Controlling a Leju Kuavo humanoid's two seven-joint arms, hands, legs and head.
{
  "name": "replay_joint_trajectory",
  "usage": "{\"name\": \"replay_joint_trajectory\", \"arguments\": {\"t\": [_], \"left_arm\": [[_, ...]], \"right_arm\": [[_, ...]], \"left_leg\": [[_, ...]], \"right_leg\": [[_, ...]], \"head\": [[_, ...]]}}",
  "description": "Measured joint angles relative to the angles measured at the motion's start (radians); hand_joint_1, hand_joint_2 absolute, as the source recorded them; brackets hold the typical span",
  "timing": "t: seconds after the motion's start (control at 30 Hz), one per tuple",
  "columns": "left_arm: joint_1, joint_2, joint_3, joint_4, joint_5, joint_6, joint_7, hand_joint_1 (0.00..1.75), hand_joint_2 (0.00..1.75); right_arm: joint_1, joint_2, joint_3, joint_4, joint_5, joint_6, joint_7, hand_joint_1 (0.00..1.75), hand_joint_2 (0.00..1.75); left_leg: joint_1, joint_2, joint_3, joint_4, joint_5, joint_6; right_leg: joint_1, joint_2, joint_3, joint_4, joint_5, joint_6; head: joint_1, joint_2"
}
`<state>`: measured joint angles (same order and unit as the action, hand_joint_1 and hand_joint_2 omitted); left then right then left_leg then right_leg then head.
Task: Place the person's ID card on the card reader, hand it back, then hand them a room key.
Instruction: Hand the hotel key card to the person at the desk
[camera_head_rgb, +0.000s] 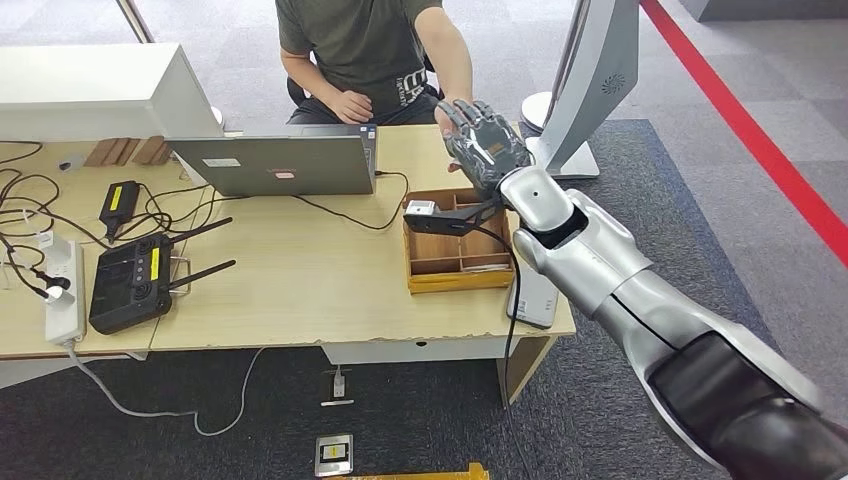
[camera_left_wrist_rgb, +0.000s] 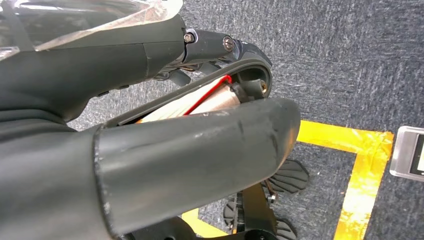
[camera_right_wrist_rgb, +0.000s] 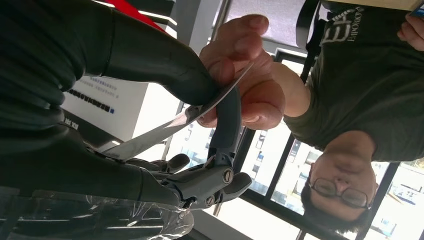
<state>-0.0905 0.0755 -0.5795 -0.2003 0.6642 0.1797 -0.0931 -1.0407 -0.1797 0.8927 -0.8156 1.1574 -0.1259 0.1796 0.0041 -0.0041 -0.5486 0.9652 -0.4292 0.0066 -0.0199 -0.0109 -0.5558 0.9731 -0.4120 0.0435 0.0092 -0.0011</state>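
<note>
LEFT HAND: hanging low over the floor, finger state cannot be told | CARD: far right, beyond the tray, pinched between thumb and finger of right hand, person's hand on its outer end | HANDLING: judged thin, light, stiff, slippery; hold by edge | AXIS: long axis runs from robot toward person.

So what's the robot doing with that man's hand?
The right robot hand is reaching across the desk with a thin card pinched in its fingers. The person's hand has hold of the same card, so it's passing between them. The left robot hand hangs down by the floor.
</note>
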Motion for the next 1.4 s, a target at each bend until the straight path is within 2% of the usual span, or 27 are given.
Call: {"name": "replay_joint_trajectory", "arguments": {"t": [0.23, 0.27, 0.3, 0.37, 0.4, 0.43, 0.63, 0.83, 0.9, 1.0, 1.1, 1.23, 1.37, 1.4], "left_arm": [[0.0, 0.0, -0.001, 0.0, 0.0, 0.0, 0.0, 0.0, 0.0], [0.0, 0.0, -0.002, 0.0, 0.0, -0.001, 0.001, 0.0, 0.0], [-0.001, 0.0, -0.005, 0.0, -0.001, -0.001, 0.003, 0.0, 0.0], [-0.005, 0.0, -0.018, 0.0, -0.005, -0.006, 0.007, 0.0, 0.0], [-0.009, 0.0, -0.027, 0.0, -0.006, -0.01, 0.009, 0.0, 0.0], [-0.012, 0.0, -0.035, 0.0, -0.006, -0.013, 0.011, 0.0, 0.0], [-0.015, 0.0, -0.051, 0.0, 0.011, -0.016, 0.012, 0.0, 0.0], [-0.004, 0.001, -0.053, 0.0, 0.041, -0.01, 0.004, 0.0, 0.0], [0.003, 0.002, -0.053, 0.0, 0.051, -0.008, 0.002, 0.0, 0.0], [0.009, 0.003, -0.053, 0.0, 0.068, -0.003, 0.002, 0.0, 0.0], [0.011, 0.004, -0.053, 0.0, 0.081, -0.001, 0.003, 0.0, 0.0], [0.013, 0.004, -0.053, 0.0, 0.099, 0.009, 0.002, 0.0, 0.0], [0.011, 0.004, -0.053, 0.0, 0.114, 0.016, -0.004, 0.0, 0.0], [0.011, 0.004, -0.053, 0.0, 0.116, 0.017, -0.007, 0.0, 0.0]], "right_arm": [[0.0, 0.0, -0.001, 0.001, 0.001, 0.001, 0.001, 1.75, 1.75], [0.0, 0.0, -0.003, 0.004, 0.003, 0.003, 0.003, 1.65, 1.75], [0.001, 0.0, -0.007, 0.008, 0.005, 0.006, 0.006, 1.22, 1.75], [0.007, -0.009, -0.022, 0.017, 0.02, 0.013, 0.022, 0.35, 0.87], [0.015, -0.018, -0.032, 0.017, 0.037, 0.017, 0.03, 0.0, 0.44], [0.023, -0.028, -0.042, 0.015, 0.055, 0.022, 0.036, 0.0, 0.0], [0.051, -0.052, -0.068, -0.027, 0.101, 0.032, 0.045, 0.0, 0.0], [0.122, -0.095, -0.118, -0.151, 0.053, 0.047, 0.067, 0.0, 0.0], [0.159, -0.119, -0.143, -0.209, -0.003, 0.073, 0.081, 0.0, 0.0], [0.224, -0.159, -0.19, -0.306, -0.162, 0.105, 0.103, 0.0, 0.0], [0.292, -0.194, -0.241, -0.374, -0.317, 0.077, 0.101, 0.0, 0.0], [0.371, -0.233, -0.293, -0.436, -0.405, 0.032, 0.087, 0.0, 0.0], [0.427, -0.254, -0.314, -0.502, -0.424, 0.017, 0.095, 0.0, 1.75], [0.435, -0.256, -0.314, -0.511, -0.42, 0.016, 0.097, 0.0, 1.75]], "left_leg": [[0.0, 0.0, 0.0, 0.0, 0.0, 0.0], [0.0, 0.0, 0.0, 0.0, 0.0, 0.0], [0.0, 0.0, 0.0, 0.0, 0.0, 0.0], [0.0, 0.0, 0.0, 0.0, 0.0, 0.0], [0.0, 0.0, 0.0, 0.0, 0.0, 0.0], [0.0, 0.001, 0.0, 0.0, 0.0, 0.0], [0.0, 0.001, 0.0, 0.0, 0.0, 0.0], [0.0, 0.001, 0.0, 0.0, 0.0, 0.0], [0.0, 0.001, 0.0, 0.0, 0.0, 0.0], [0.0, 0.001, 0.0, 0.0, -0.001, 0.0], [0.0, 0.001, 0.0, 0.0, -0.001, 0.001], [0.0, 0.001, 0.0, 0.0, -0.001, 0.001], [0.0, 0.002, 0.001, 0.0, -0.001, 0.0], [0.0, 0.002, 0.001, 0.0, -0.001, 0.0]], "right_leg": [[0.0, 0.0, 0.0, 0.0, 0.0, 0.0], [0.0, 0.0, 0.0, 0.0, 0.0, 0.0], [0.0, 0.0, 0.0, 0.0, 0.0, 0.0], [0.0, 0.0, 0.0, 0.0, 0.0, 0.0], [0.0, 0.0, -0.001, 0.0, 0.0, 0.0], [0.0, 0.0, -0.001, 0.0, 0.0, 0.0], [0.0, 0.0, -0.001, 0.0, 0.0, 0.0], [0.0, 0.0, 0.0, 0.0, 0.0, 0.0], [0.0, 0.0, 0.0, -0.001, 0.0, 0.0], [0.0, 0.0, 0.0, -0.001, 0.0, 0.0], [0.0, 0.0, 0.0, -0.001, 0.0, 0.0], [0.0, 0.002, 0.0, -0.001, 0.0, 0.0], [0.001, 0.002, 0.0, -0.001, 0.0, 0.0], [0.001, 0.002, 0.0, -0.001, 0.0, 0.0]], "head": [[0.0, 0.0], [0.0, 0.0], [0.0, 0.0], [0.0, 0.0], [0.0, 0.0], [0.0, 0.0], [0.0, 0.0], [0.0, 0.0], [0.0, 0.0], [0.0, 0.0], [0.0, 0.0], [0.001, 0.0], [0.0, 0.0], [0.0, 0.0]]}}
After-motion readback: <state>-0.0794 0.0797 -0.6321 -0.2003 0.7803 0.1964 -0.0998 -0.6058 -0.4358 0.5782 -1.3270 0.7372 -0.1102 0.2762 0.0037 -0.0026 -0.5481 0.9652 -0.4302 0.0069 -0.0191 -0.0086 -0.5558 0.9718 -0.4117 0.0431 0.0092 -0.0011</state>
